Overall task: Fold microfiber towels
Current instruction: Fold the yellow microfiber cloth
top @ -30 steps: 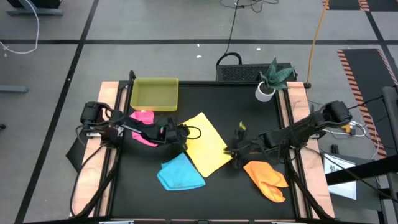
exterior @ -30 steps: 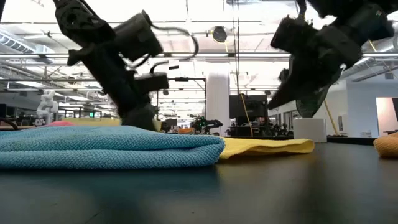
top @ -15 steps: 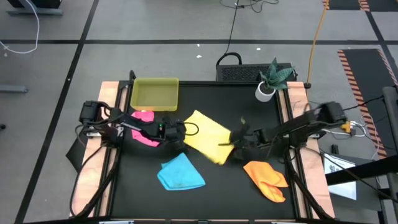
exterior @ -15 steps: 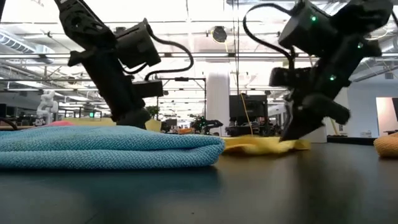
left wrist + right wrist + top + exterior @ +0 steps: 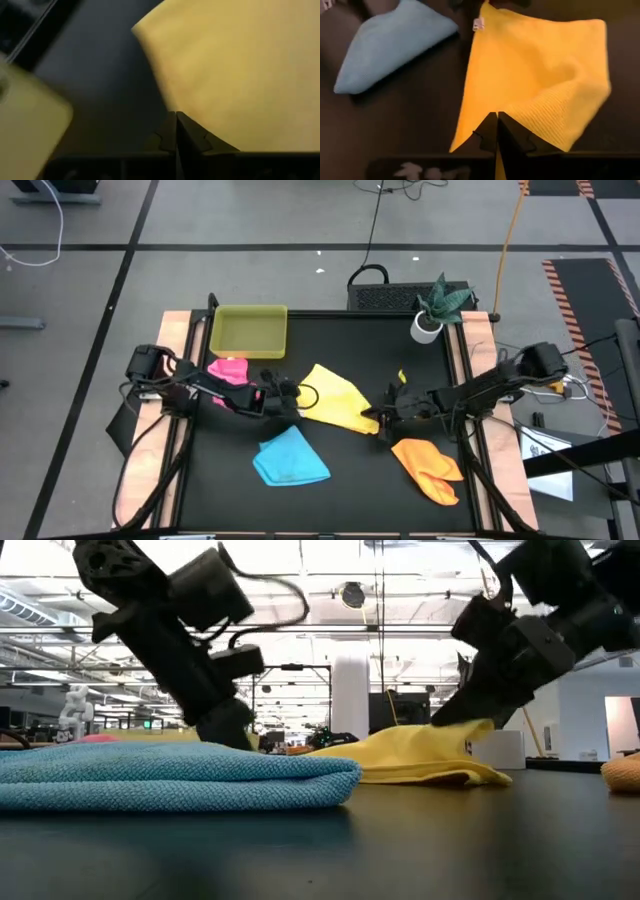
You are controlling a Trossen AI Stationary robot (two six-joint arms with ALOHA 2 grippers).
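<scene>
You are looking at two dark, near-black jointed arms, each built of blocky segments with rounded motor housings; thin black cables loop loosely off the left arm [image 5: 170, 635] near its wrist, and the right arm [image 5: 545, 625] shows the same boxy dark housings. Each wrist ends in two slim dark fingers [image 5: 176, 135] with straight inner edges; the right arm's fingers [image 5: 496, 134] have the same shape.

This is a large open robotics lab or industrial hall. A black worktop [image 5: 330, 480] with wooden side rails stands on a grey concrete floor [image 5: 250, 220] marked with dark lines and striped hazard tape [image 5: 580, 290]. Cables [image 5: 375, 220] trail across it. The low view shows high ceilings with strip lights [image 5: 300, 580], a white column [image 5: 350, 700] and distant workstations.
</scene>
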